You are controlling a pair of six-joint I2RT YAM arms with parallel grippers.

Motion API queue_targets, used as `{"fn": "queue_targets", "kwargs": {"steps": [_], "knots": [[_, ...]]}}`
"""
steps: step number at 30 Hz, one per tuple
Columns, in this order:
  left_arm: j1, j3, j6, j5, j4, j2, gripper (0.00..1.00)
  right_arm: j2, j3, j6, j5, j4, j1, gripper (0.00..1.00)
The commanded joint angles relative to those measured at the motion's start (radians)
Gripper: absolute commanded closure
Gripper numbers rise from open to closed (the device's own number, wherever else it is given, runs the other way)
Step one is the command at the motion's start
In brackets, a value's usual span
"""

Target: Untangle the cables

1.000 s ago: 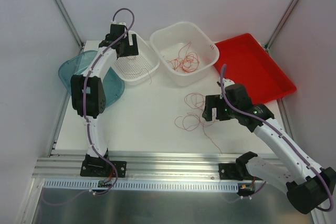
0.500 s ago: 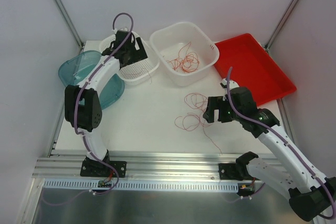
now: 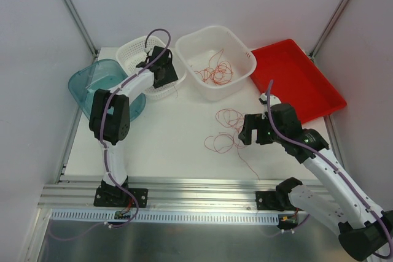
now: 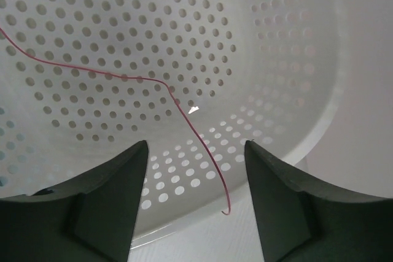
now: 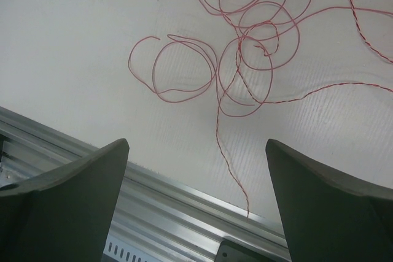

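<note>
Over the white perforated plastic basket, my left gripper hangs with its jaws apart, and one thin red wire strand lies loose below it. My right gripper, jaws wide, hovers above the tangled red-orange wire cables on the white table. More loops lie in the white plastic tub.

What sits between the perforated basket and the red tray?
A white tub holding a loose tangle of red cables; the top view shows it.
</note>
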Motion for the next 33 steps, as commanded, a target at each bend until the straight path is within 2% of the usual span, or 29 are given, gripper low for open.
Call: {"fn": "queue_targets", "kwargs": {"steps": [1, 3, 7, 10, 17, 23, 28, 31, 33], "knots": [[-0.008, 0.030, -0.025, -0.048, 0.010, 0.011, 0.43, -0.019, -0.004, -0.010, 0.015, -0.011, 0.006, 0.00], [-0.008, 0.036, -0.022, -0.048, 0.010, 0.018, 0.51, -0.019, -0.004, -0.010, 0.016, -0.016, 0.007, 0.00], [-0.010, 0.044, -0.009, -0.042, 0.008, 0.009, 0.84, -0.021, -0.002, -0.012, 0.018, -0.017, 0.006, 0.00], [-0.010, 0.041, 0.012, -0.053, 0.008, -0.024, 0.99, -0.021, 0.001, -0.012, 0.020, -0.019, 0.004, 0.00], [-0.008, 0.044, 0.093, -0.093, 0.010, -0.185, 1.00, -0.018, 0.001, -0.009, 0.020, -0.014, 0.006, 0.01], [0.016, 0.085, 0.116, 0.013, 0.002, -0.254, 1.00, -0.010, 0.004, -0.003, 0.016, -0.009, 0.006, 0.00], [0.051, 0.163, 0.201, -0.039, 0.002, -0.218, 1.00, -0.012, 0.008, 0.001, 0.018, -0.019, 0.006, 0.01], [0.068, 0.228, 0.251, -0.048, 0.002, -0.132, 1.00, -0.018, 0.012, 0.002, 0.023, -0.025, 0.007, 0.00], [0.078, 0.269, 0.268, -0.047, 0.003, -0.088, 0.95, -0.018, 0.012, 0.004, 0.026, -0.032, 0.006, 0.00]]}}
